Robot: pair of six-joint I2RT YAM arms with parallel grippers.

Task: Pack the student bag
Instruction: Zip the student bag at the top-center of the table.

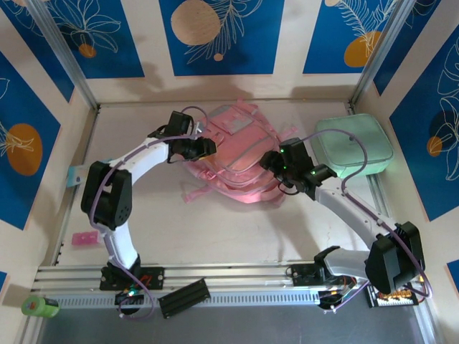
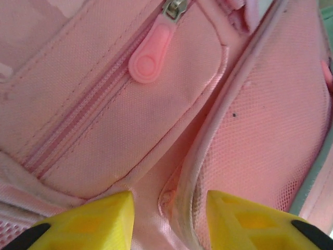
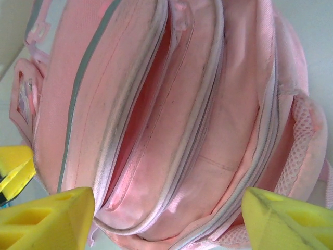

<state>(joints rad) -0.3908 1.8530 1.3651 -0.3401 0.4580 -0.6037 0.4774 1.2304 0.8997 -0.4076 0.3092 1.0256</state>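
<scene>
The pink student bag (image 1: 233,154) lies mid-frame on the bench (image 1: 237,229), left of a mint-green case (image 1: 355,147). The left pincer (image 2: 169,203) stands narrowly apart over a front-pocket seam. The right pincer (image 3: 167,208) gapes wide before the bag's unzipped compartments.

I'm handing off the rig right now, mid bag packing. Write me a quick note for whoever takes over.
Left end effector: open, at the bag's left side, over a seam beside a zipped pocket; nothing clearly gripped.
Right end effector: open wide, at the bag's right side, facing a gaping compartment.
Bag: lying mid-table.
Mint case: on the table right of the bag, outside it.
Done: one compartment looks unzipped.
Left: nothing seen packed yet; the case likely goes in, then zip up.
</scene>
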